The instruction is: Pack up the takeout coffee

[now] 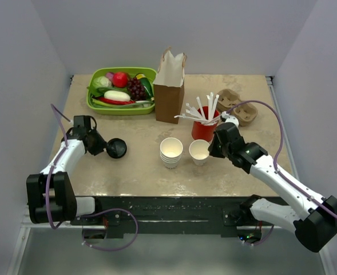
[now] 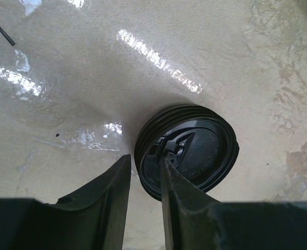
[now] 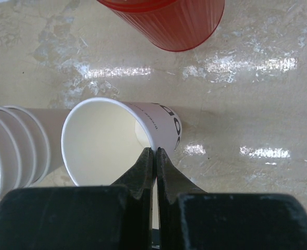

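Observation:
No lidded cup is in view. A stack of black sip lids (image 1: 116, 148) lies on the table at the left. My left gripper (image 1: 104, 148) is open, its jaws straddling the lids' near rim: one finger over the lids, the other outside them, gripper (image 2: 144, 161). A single lidless white paper cup (image 1: 199, 152) stands upright right of the stack of white cups (image 1: 171, 152). My right gripper (image 1: 211, 150) is shut on this cup's (image 3: 106, 140) right rim, pinching the wall between its fingers, gripper (image 3: 156, 152).
A brown paper bag (image 1: 169, 86) stands open at the back centre. A red cup (image 1: 203, 130) of white stirrers stands just behind the single cup, also in the right wrist view (image 3: 169, 21). A green tray (image 1: 94, 103) of toy food is back left. Cardboard cup carriers (image 1: 240, 107) are back right.

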Available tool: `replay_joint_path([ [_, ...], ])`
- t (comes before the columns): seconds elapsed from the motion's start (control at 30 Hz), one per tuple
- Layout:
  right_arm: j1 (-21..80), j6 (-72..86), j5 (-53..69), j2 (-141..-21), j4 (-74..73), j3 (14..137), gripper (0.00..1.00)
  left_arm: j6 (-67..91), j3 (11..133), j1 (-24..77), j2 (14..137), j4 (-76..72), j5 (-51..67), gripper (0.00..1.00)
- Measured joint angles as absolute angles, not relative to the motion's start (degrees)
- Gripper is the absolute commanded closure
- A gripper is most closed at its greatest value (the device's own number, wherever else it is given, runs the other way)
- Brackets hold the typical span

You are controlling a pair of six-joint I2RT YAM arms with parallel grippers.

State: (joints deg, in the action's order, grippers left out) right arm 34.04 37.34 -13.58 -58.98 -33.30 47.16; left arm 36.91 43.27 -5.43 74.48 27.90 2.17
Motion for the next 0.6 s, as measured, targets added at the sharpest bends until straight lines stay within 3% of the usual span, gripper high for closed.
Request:
replay_joint_path([
  [0.17, 33.6, 37.5, -13.8, -60.2, -31.5, 47.0, 0.98, 36.9, 43.3, -5.3, 74.7, 27.9, 1.2, 0.76],
  [0.47, 33.2, 37.6, -14.1, -61.5, -31.6, 47.0, 0.85, 36.9, 43.3, -5.1, 76.1, 27.9, 0.9, 0.79],
  [0.57, 33.0, 37.6, -14.1, -61.5, -31.7, 47.0, 0.73, 36.9, 43.3, -5.0, 76.2, 27.9, 0.8, 0.81],
  [0.6, 33.0, 37.5, -14.3, -61.5, -31.7, 47.0, 0.58, 36.9, 43.3, -4.9, 76.3, 27.9, 0.8, 0.82],
])
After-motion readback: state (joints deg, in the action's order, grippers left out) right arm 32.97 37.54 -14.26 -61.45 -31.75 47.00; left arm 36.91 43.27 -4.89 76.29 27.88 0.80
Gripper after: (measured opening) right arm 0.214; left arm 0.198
